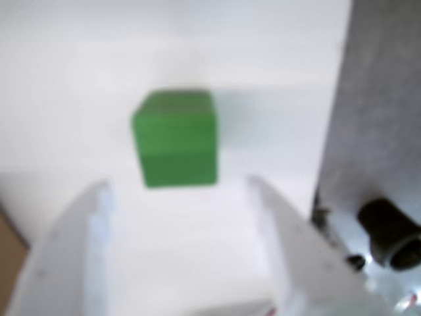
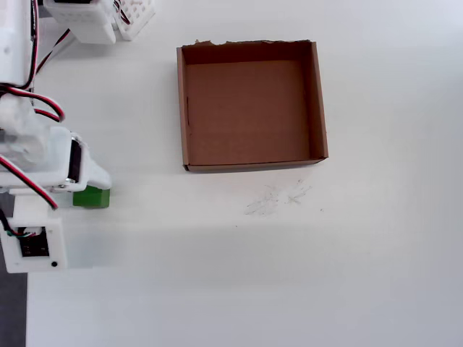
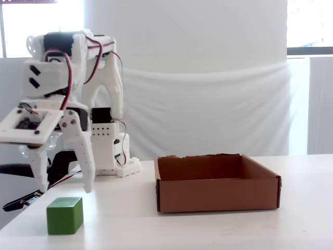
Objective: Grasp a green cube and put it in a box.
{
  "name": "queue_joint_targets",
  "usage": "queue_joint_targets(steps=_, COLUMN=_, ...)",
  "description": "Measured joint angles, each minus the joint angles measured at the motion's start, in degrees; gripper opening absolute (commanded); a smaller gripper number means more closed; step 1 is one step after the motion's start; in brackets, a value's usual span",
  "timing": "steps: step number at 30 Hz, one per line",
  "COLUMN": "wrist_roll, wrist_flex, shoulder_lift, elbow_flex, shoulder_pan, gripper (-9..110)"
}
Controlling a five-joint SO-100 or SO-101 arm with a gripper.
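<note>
The green cube [image 3: 65, 214] sits on the white table at the left, well apart from the box. It also shows in the blurred wrist view [image 1: 176, 138] and in the overhead view [image 2: 94, 196], where the arm partly covers it. My gripper [image 3: 65, 188] is open and hangs just beside the cube, which is just ahead of the white fingers and not yet between them. In the wrist view the gripper [image 1: 177, 191] frames the cube's near edge and holds nothing. The brown cardboard box [image 2: 318, 101] is empty, with a ragged far edge. In the fixed view the box [image 3: 216, 195] stands to the right of the cube.
The arm's white base and red-black wires [image 2: 32, 43] stand at the back left. The table's left edge [image 2: 11, 311] runs close beside the gripper. Faint scuff marks [image 2: 278, 199] lie in front of the box. A white cloth backdrop [image 3: 208, 104] hangs behind.
</note>
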Motion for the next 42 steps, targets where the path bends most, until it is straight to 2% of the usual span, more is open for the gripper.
queue_joint_targets(steps=21, wrist_roll=0.00, wrist_flex=-8.26, shoulder_lift=-9.23, elbow_flex=0.00, shoulder_pan=-1.93, gripper=22)
queue_joint_targets(steps=31, wrist_roll=0.53, wrist_flex=-9.40, shoulder_lift=-10.81, elbow_flex=0.00, shoulder_pan=-2.90, gripper=16)
queue_joint_targets(steps=42, wrist_roll=0.70, wrist_flex=-9.93, shoulder_lift=-11.16, elbow_flex=0.00, shoulder_pan=-2.90, gripper=14)
